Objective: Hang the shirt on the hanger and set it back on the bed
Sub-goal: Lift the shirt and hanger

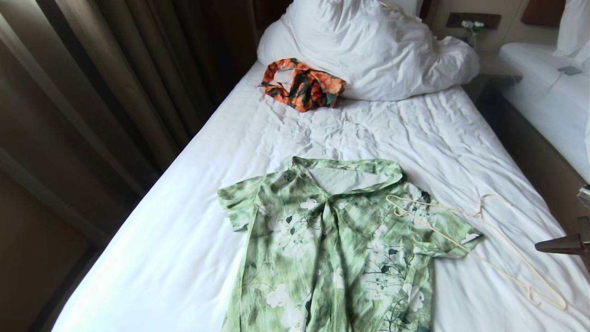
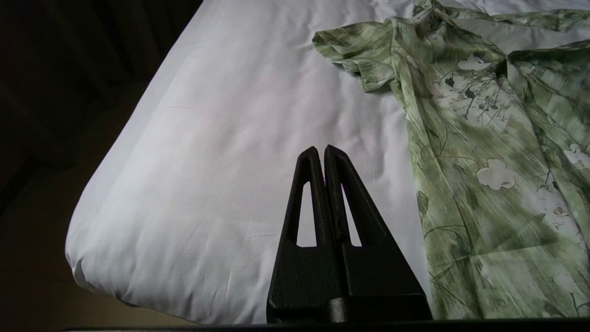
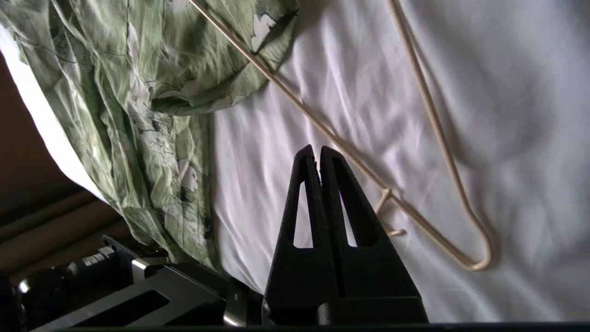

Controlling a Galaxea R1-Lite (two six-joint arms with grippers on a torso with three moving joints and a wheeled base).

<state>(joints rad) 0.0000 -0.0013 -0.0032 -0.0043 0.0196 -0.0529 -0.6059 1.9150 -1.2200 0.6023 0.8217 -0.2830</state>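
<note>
Shirt [image 1: 336, 244] lies flat & face-up on the bed [image 1: 193, 221], collar toward the pillow end, hem running off the foot edge nearest the robot. Front looks closed, at least near the collar, w/ the neck opening gaping a bit. Hanger [image 1: 479, 240], thin cream wire, sits toward the bed's right edge: one end rests on the shirt's right shoulder/sleeve, the rest on bare sheet, hook pointing up the bed.

Right gripper [image 3: 318, 152] hovers over the sheet just beside the hanger's lower bar near its outer bend; fingers pressed together, pinching nothing. In head view only its tip shows at the right border [image 1: 560, 243]. Left gripper [image 2: 321, 152] is off by the bed's left edge over bare sheet, also closed & empty, looks parked.

Risks, as I judge them:
- Jaws closed, so they need to spread before any grab; coming down shut would just shove the wire.
- Wire is thin & lies flush on soft sheet: easy to miss, or to pinch sheet along w/ it.
- Lifting it may drag the sleeve it overlaps & rumple the shirt.
- Closed front = hanger must go in via neck or hem; narrow, likely to snag.
- Hem overhang could let the shirt slide off if tugged.

Farther up: orange-patterned garment [image 1: 302, 85] against the bunched duvet [image 1: 382, 50], well apart, no hazard.
</note>
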